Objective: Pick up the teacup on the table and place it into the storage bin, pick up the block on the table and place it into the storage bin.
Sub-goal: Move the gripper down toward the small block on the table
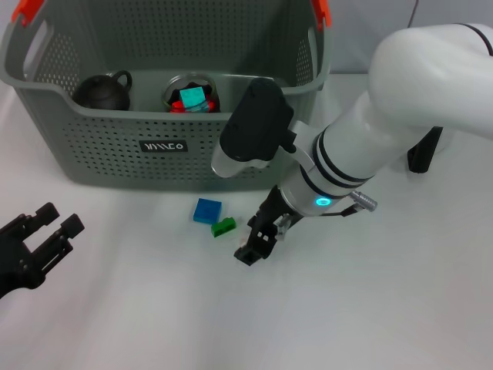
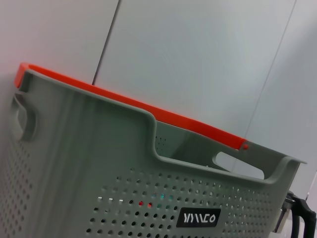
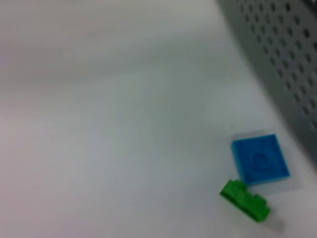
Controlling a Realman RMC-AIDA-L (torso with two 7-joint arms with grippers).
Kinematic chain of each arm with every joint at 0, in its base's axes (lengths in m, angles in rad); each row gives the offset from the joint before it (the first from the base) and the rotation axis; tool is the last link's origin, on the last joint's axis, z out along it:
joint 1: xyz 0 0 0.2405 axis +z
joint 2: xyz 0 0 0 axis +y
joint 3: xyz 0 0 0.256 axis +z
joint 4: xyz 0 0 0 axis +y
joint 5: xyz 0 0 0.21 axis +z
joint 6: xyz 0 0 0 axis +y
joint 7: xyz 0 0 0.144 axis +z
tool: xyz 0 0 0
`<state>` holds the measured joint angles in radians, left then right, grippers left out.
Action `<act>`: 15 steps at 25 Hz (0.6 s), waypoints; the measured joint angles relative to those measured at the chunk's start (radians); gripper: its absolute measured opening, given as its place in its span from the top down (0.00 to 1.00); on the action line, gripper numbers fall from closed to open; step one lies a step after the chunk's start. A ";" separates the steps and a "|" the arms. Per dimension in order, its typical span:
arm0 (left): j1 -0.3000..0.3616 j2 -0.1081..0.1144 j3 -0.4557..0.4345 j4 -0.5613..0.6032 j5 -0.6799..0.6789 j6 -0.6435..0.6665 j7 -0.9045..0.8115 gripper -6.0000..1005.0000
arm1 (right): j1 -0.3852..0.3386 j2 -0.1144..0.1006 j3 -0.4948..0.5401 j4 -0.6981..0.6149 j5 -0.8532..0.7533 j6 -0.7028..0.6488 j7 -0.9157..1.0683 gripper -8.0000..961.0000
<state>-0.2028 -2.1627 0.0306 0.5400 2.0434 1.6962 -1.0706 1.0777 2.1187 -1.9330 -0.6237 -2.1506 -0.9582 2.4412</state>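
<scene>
My right gripper [image 1: 258,240], jaws slightly parted and empty, hangs low at four o'clock of the green block [image 1: 224,227], which touches the blue block [image 1: 207,210] before the bin [image 1: 100,146]: light, rigid, best pinched across its flat sides.

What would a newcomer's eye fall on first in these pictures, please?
Probably the right arm, reaching across the table with its gripper low beside a blue block and a green block. Behind them stands the grey bin with orange clips, holding a dark teacup and a bowl of coloured blocks. The left gripper waits open at the near left edge.
</scene>
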 joint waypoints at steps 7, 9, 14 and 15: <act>-0.002 0.000 -0.001 0.000 0.001 -0.001 0.000 0.47 | 0.005 -0.010 0.020 -0.003 0.017 -0.065 0.009 0.37; -0.002 0.000 0.000 0.000 0.001 -0.001 0.000 0.47 | 0.003 -0.011 0.031 -0.003 0.014 -0.062 0.011 0.37; -0.003 0.000 0.003 0.000 0.001 -0.001 0.000 0.47 | 0.006 -0.009 0.022 0.013 0.011 -0.018 0.021 0.40; -0.003 0.000 0.003 0.000 0.001 -0.001 0.000 0.47 | 0.007 -0.008 0.016 0.015 0.010 -0.010 0.024 0.40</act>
<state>-0.2055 -2.1630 0.0337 0.5400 2.0449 1.6949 -1.0707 1.0845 2.1112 -1.9167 -0.6092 -2.1403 -0.9687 2.4649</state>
